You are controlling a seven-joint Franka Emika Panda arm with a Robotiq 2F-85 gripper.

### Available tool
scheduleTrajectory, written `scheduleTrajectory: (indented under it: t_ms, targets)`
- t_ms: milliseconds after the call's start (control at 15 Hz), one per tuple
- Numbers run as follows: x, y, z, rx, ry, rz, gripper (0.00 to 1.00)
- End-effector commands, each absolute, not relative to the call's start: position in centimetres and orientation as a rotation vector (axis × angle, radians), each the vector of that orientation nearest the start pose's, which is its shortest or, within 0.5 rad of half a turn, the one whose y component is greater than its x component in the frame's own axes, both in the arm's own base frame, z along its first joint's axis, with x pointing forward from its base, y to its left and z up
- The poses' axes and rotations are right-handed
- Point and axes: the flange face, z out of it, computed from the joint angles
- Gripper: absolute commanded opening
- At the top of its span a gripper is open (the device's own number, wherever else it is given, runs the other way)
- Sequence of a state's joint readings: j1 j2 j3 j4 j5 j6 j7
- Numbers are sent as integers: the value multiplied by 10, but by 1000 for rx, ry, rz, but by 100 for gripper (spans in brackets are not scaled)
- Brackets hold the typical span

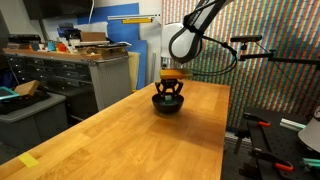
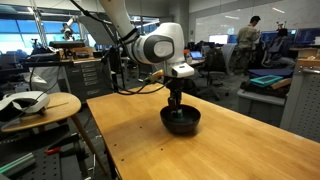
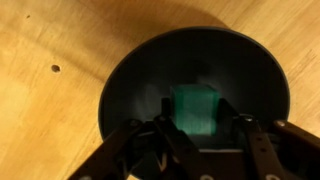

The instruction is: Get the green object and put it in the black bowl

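Counted on the wooden table [image 1: 130, 140]: one black bowl [image 1: 168, 108], one green object [image 3: 195, 108], one flat yellow piece [image 1: 28, 160]. Above them, one gripper [image 1: 169, 93] with two fingers.

In the first exterior view, bowl [image 2: 186, 126] standing toward the far part of the tabletop, well apart from the yellow piece at the near left corner. Gripper [image 2: 175, 106] pointing straight down, lowered to the bowl's rim, fingertips inside it.

Seen from the wrist view: inside the bowl [image 3: 140, 70], a single thing only, the green object, near the middle of the dark floor, one flat face turned up. Nothing else in there. Gripper [image 3: 200, 125] straddling the block, fingers [image 3: 140, 150] spread to either side, one left, one right. Pressing on the block or just clear of it: cannot tell, dark fingers against dark bowl. Resting on the bowl's floor or lifted slightly off it: likewise unclear.

Also on the bare wood left of the bowl, one small dark spot [image 3: 55, 68].
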State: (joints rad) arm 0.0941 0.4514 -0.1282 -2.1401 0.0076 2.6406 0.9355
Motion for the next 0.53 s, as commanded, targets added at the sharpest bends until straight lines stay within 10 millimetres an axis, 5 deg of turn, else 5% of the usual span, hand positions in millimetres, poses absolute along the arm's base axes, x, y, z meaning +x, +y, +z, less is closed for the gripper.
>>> scheduleTrajectory:
  t_ms: [0,200,467]
  targets:
    - [581,-22,196,-2806,1438,-141,81]
    - [580,-18,208,-2804,1410,-174,100]
    - [576,-5,243,-2824,1301,-216,100]
